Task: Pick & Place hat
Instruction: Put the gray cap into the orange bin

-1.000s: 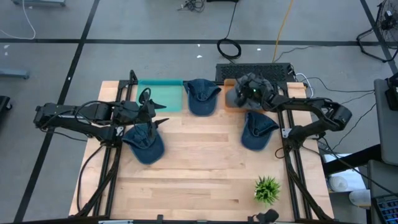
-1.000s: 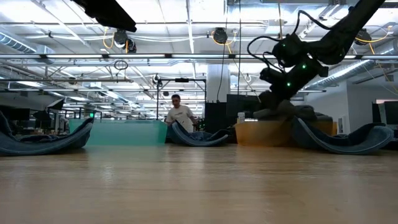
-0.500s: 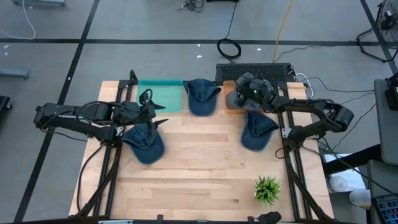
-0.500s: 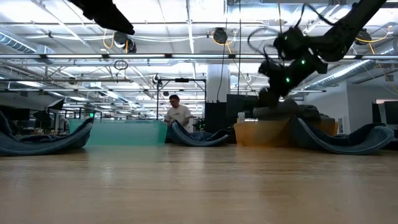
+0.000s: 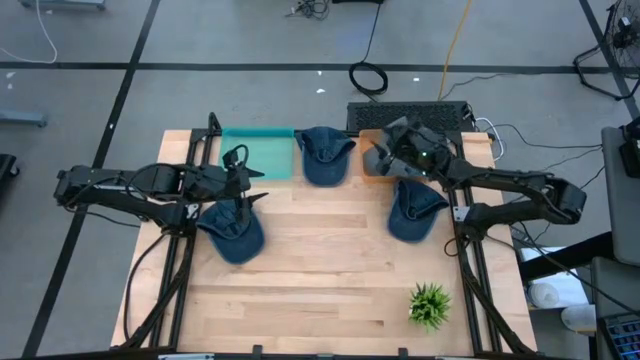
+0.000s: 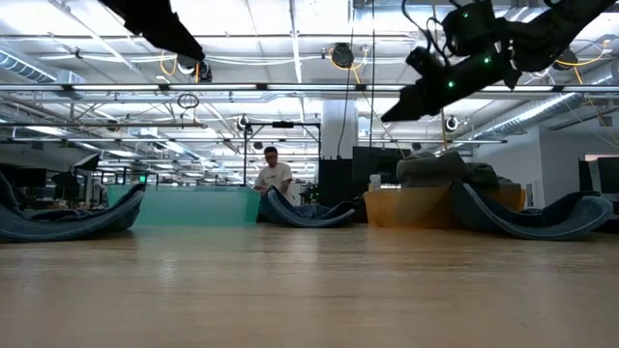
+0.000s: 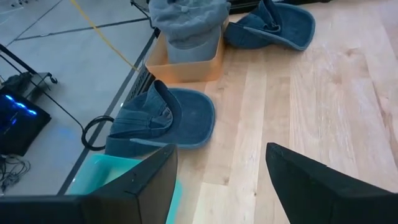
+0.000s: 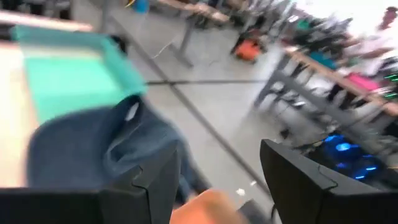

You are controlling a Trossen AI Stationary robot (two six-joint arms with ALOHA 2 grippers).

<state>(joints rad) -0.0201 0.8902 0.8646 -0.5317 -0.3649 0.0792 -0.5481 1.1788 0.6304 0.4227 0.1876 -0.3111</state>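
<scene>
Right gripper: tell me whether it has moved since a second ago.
Yes. In the low view the right gripper has risen clear of the grey hat in the orange bin, empty and open.

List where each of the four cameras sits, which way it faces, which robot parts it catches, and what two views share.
High: overhead, facing down; table, both arms, three blue hats.
Low: tabletop level, facing the room; right claw raised over the orange bin.
Left wrist: faces across the table past its open claw.
Right wrist: blurred, past its open claw; teal bin.
Shared: grey hat in the orange bin, low and left wrist.
</scene>
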